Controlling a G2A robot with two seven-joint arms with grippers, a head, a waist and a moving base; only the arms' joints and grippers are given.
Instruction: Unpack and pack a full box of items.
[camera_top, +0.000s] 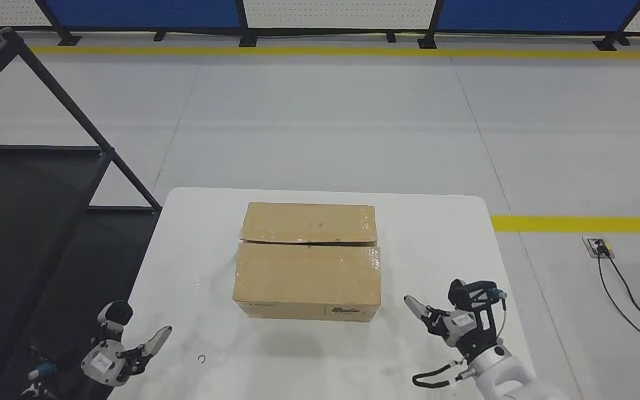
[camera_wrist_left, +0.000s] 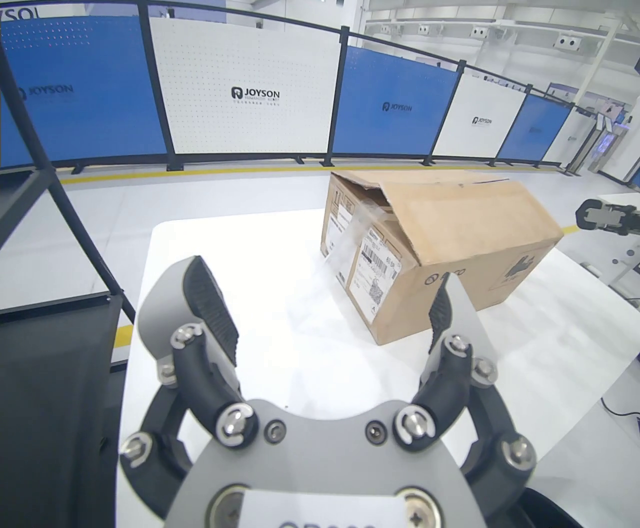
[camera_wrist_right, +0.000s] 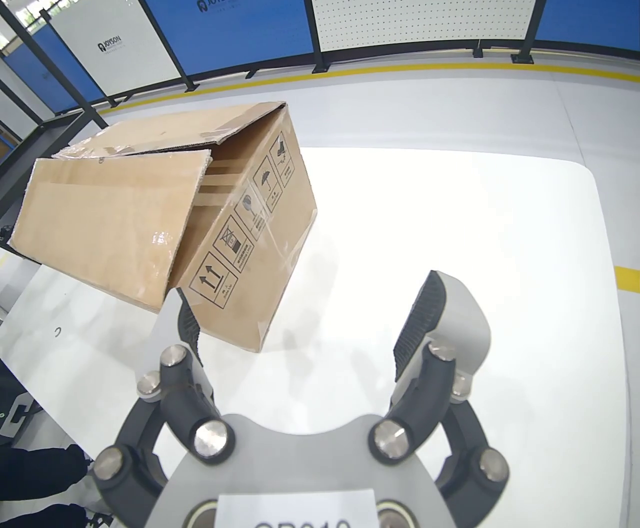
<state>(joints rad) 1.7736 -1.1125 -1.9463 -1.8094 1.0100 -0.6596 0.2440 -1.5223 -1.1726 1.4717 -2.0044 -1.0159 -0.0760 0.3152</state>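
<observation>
Left gripper (camera_wrist_left: 322, 280) hangs at the near left corner of the desk (camera_top: 430, 250), fingers (camera_wrist_left: 210, 310) spread wide and holding nothing. Right gripper (camera_wrist_right: 306, 295) hangs by the near right edge, fingers likewise apart and empty. Cardboard box (camera_top: 308, 265) sits mid-desk, between both grippers and well apart from each. Its flaps are down but unsealed, a seam runs across the top, and the contents are hidden.

Assessed risks:
- Lifting the loose near flap (camera_wrist_right: 110, 225) with one arm alone may drag or tip the box on the smooth desk.
- Torn tape remnants (camera_wrist_right: 115, 149) may snag a finger.
- A pinch on the thin flap edge may slip or crease it.
</observation>
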